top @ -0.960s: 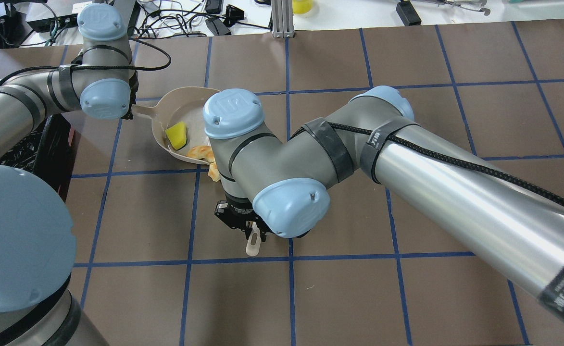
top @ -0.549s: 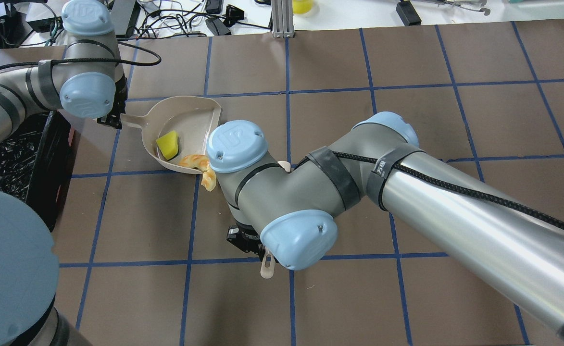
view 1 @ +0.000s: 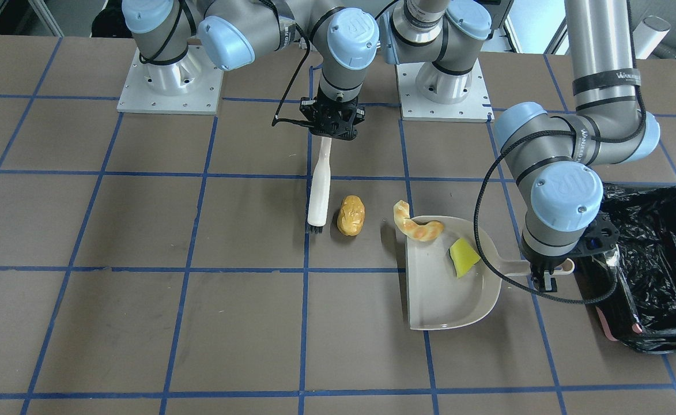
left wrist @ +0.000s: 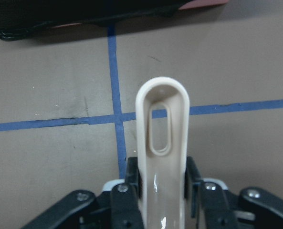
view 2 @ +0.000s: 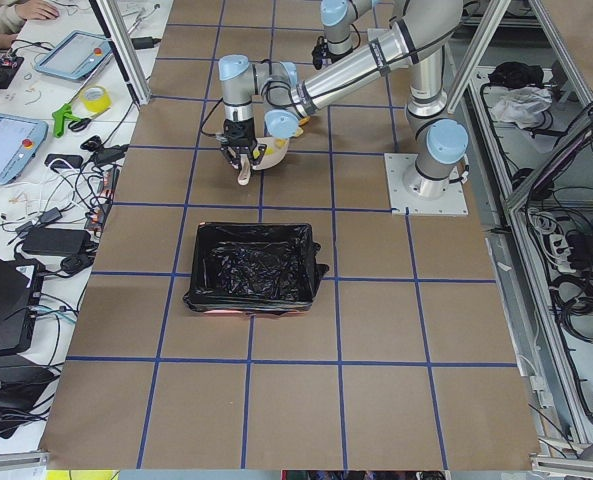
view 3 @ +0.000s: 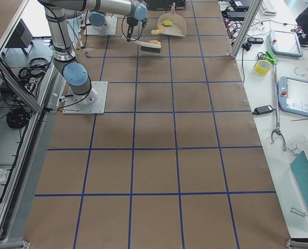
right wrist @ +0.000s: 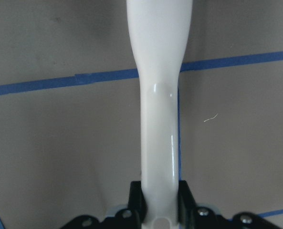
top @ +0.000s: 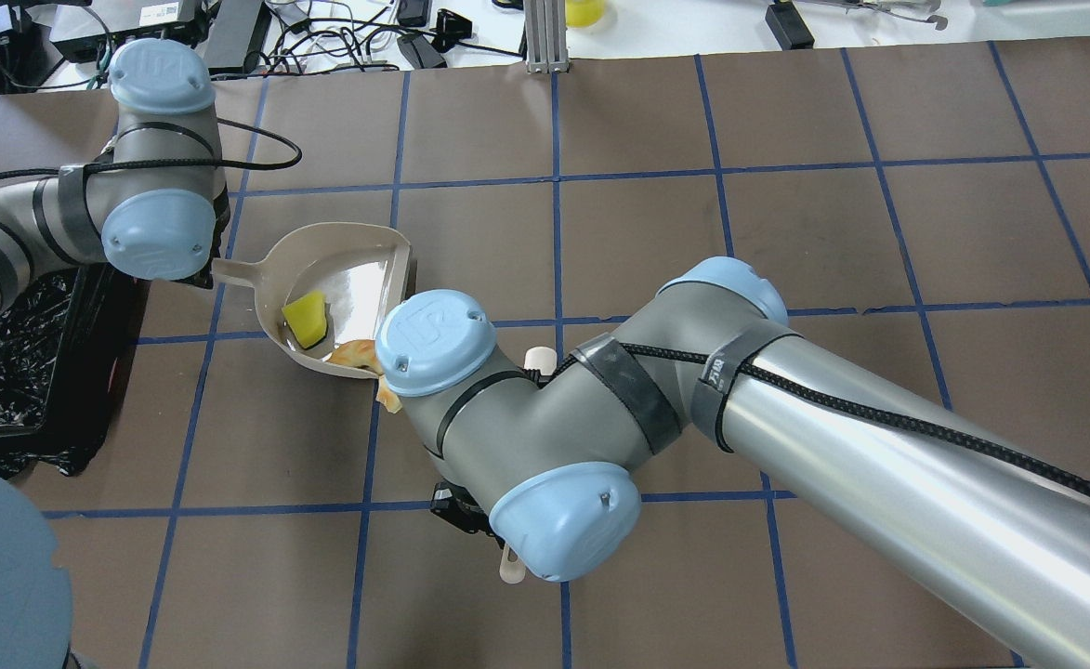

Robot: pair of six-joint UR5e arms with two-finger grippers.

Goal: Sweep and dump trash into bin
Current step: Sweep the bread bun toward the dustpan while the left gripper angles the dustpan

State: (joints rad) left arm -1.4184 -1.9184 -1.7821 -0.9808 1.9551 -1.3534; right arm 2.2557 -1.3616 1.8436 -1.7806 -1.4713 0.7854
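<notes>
**A:** Where is the trash?

**B:** The sponge wedge is seen inside the dustpan, toward the handle end. The croissant piece is lying across the pan's open lip, part in and part out. The potato lump is left on the table, between the brush and the pan and apart from the lip.

**A:** Why that layout?

**B:** The open lip is turned toward the brush, presumably so items can be pushed straight in. The bin is sited just beside the handle end, so only a short lift and tip should be needed for the dump.

**A:** Grippers?

**B:** The left gripper is clamped on the dustpan handle, with the jaws tight on both flanks and the hang-hole end left protruding. The right gripper is clamped on the brush's white handle. The bristles are pointed down just beside the potato; contact cannot be told.

**A:** Progress?

**B:** One of three items is judged fully loaded. The dump is not yet done.
</notes>
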